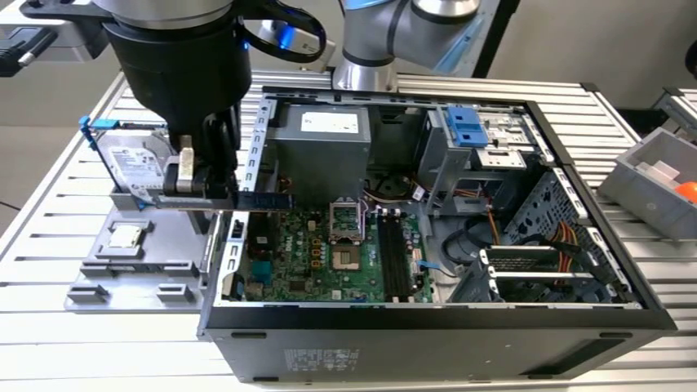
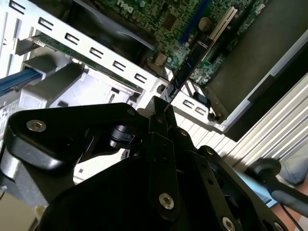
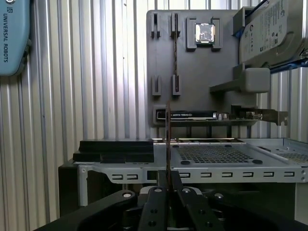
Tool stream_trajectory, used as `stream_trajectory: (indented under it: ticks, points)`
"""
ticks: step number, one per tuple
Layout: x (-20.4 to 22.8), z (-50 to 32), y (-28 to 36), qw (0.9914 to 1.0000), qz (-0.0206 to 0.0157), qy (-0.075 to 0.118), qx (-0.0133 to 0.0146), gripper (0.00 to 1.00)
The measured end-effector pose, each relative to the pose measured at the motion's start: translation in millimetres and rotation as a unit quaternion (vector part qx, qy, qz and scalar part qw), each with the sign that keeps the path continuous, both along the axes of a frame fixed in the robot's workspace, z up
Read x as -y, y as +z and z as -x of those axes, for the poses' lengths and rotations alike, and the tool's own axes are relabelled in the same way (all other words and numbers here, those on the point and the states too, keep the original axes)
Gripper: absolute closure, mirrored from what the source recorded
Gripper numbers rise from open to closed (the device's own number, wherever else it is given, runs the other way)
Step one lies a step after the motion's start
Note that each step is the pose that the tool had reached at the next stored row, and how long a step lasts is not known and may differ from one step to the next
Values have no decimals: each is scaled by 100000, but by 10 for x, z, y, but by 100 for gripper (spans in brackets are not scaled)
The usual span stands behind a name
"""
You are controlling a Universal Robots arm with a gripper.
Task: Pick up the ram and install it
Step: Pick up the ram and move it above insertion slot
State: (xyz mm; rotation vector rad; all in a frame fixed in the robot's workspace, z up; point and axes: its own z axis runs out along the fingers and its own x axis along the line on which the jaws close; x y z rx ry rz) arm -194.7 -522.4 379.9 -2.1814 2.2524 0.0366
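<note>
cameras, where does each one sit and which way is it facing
Exterior view: off the arm, high up, looking down on the open case and table; shows the arm and the hand shut on the ram.
First wrist view: on the arm, looking past the hand and edge-on ram to a grey tray.
Second wrist view: on the arm, looking past the hand along the ram to the motherboard.
Shared: both wrist views show the hand gripping the ram.
</note>
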Motion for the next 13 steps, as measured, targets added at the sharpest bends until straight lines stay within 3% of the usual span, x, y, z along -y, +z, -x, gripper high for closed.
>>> stream_trajectory:
  ticks: [13]
  points:
    - [0, -127, 0, 100000, 4, 1, -3, 100]
